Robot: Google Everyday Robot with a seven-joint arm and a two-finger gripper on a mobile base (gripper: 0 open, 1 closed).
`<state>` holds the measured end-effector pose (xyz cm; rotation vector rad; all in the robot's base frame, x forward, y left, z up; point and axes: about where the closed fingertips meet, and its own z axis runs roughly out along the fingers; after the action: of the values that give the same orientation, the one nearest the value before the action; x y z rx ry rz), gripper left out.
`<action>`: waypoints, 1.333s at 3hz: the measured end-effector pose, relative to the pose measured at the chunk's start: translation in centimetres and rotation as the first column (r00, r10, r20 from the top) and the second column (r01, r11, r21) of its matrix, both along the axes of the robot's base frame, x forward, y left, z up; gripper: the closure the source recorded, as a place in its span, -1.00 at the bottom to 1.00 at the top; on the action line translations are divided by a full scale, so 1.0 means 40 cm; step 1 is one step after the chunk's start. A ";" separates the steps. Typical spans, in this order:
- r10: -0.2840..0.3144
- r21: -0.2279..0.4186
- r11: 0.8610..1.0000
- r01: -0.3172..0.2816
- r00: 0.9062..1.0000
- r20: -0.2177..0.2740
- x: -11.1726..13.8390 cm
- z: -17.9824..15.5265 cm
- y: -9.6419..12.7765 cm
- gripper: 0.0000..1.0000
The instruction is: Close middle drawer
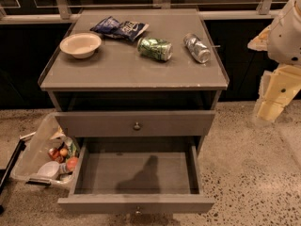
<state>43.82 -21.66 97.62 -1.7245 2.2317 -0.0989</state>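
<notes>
The middle drawer (136,172) of the grey cabinet (134,74) is pulled far out towards me. Its bare grey inside shows, with a dark shadow on its floor. Its flat front (136,203) is nearest me, and a small knob (137,211) shows at its lower edge. Above it, another grey drawer front (113,124) with a round metal knob (137,125) stands out a little from the cabinet. My gripper (269,109), pale cream on a white arm, hangs at the right edge of the view. It is to the right of the cabinet and apart from both drawers.
On the cabinet top lie a beige bowl (80,44), a blue chip bag (120,28), a green can (154,49) and a silver can (197,48), both cans on their sides. A clear plastic bin (33,149) of items stands on the speckled floor to the left of the open drawer.
</notes>
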 end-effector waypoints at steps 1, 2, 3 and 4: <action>-0.002 -0.005 1.000 0.002 1.000 0.005 0.002 -0.001 0.000 -1.00; 0.019 0.016 1.000 -0.018 0.999 -0.031 -0.007 -0.079 0.007 -1.00; 0.045 0.075 0.996 -0.040 0.996 -0.075 -0.023 -0.199 0.010 -1.00; 0.050 0.124 0.991 -0.040 0.995 -0.082 -0.045 -0.299 0.014 -0.62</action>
<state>42.02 -21.10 85.68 -1.7416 2.2060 0.1214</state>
